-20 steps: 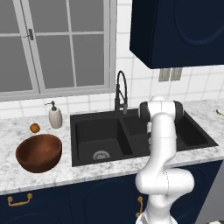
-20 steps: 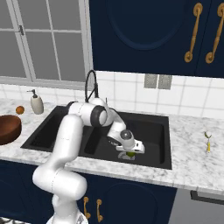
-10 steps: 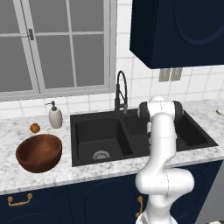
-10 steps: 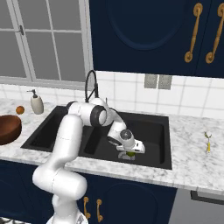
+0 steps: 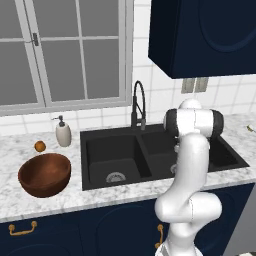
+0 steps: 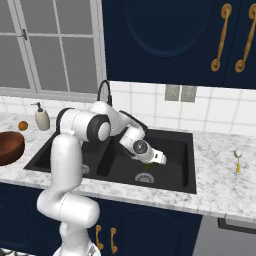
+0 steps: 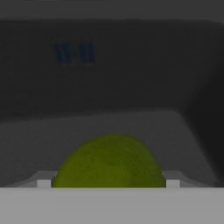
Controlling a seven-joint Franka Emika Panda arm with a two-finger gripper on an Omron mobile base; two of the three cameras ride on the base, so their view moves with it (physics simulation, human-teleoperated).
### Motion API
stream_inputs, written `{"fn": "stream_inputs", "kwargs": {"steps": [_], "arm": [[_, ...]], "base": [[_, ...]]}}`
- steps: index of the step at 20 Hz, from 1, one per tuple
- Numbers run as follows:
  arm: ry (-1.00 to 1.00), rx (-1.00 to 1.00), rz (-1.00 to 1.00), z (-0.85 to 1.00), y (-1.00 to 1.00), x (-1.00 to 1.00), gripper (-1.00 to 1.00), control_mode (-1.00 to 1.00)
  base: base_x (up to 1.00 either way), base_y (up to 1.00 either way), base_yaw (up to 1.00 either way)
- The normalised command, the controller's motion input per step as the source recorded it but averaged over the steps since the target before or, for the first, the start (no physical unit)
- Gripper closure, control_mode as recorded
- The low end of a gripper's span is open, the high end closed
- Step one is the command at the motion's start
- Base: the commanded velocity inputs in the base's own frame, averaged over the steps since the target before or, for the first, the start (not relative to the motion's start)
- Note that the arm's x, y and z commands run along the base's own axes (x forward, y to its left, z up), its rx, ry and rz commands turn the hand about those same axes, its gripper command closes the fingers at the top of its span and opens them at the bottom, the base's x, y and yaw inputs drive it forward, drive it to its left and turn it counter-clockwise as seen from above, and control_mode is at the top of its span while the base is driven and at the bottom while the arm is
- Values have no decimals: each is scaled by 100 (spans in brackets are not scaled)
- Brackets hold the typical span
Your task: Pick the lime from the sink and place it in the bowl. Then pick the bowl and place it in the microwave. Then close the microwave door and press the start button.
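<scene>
Down in the sink's [image 6: 190, 165] right basin the gripper [image 6: 150, 161] has its jaws around the lime [image 7: 109, 162], one finger showing on each side, though whether they press it cannot be told. The drain [image 6: 144, 177] lies just below. Off left, the bowl [image 5: 44, 174] waits on the counter [image 5: 65, 197], orange [image 5: 40, 146] and soap bottle [image 5: 63, 133] behind it, the faucet [image 5: 138, 104] at the sink's back.

Both base views are evenly and softly lit, with no hard shadows and no glare on the white tiles (the rendering looks flat throughout). The hand view is dim and soft, its grey sink [image 7: 109, 87] wall blurred, and the lime [image 7: 109, 162] shows fuzzy edges.
</scene>
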Motion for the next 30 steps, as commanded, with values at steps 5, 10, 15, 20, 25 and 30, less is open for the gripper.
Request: {"fn": "stream_inputs", "kwargs": {"steps": [5, 10, 15, 20, 25, 30], "arm": [[-24, 3, 0, 100, 0, -29, 100, -100], [-5, 7, -2, 100, 0, -16, 100, -100], [3, 0, -9, 100, -14, -44, 100, -100], [6, 0, -4, 100, -22, -57, 100, -100], [0, 4, 0, 100, -3, -76, 100, -100], [0, 12, 0, 100, -15, -42, 100, -100]], "base": [[0, 0, 0], [0, 0, 0], [0, 0, 0], [0, 0, 0], [0, 0, 0], [0, 0, 0]]}}
